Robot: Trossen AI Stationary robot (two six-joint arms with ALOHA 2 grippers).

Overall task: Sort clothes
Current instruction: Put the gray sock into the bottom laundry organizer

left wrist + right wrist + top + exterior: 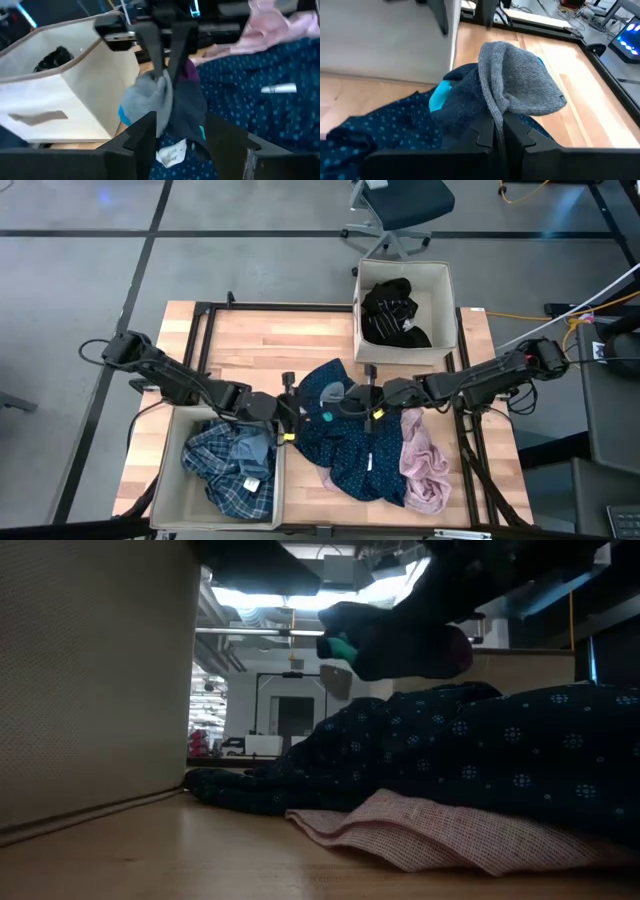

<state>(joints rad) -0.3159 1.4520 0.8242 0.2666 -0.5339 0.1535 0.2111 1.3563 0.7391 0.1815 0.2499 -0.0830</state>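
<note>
A small piece of grey and dark knit with teal patches [162,107] hangs over the table's middle, with my right gripper [498,131] shut on it. My left gripper [182,137] is open, and its fingers stand on either side of the piece's lower end. Beneath lies the navy white-dotted garment [350,450], spread on the table. The pale pink garment [425,465] lies to its right. The blue plaid shirt [232,465] fills the near left box. Black and striped clothes [395,315] sit in the far box. My right gripper pinches the small piece at a fold of the grey knit [495,107] between its two fingers. It comes from the table's right, slanting a little downward. The grey part drapes over the fingertips. The dark part with the teal patch [337,645] hangs below, clear of the navy garment. My left gripper: I cannot tell whether its fingers touch the piece.
A beige fabric box [447,300] stands at the table's far right. Another beige box [165,495] stands at the near left corner, right beside my left arm. An office chair [400,205] stands beyond the far edge. Bare wood [260,345] shows at the far left.
</note>
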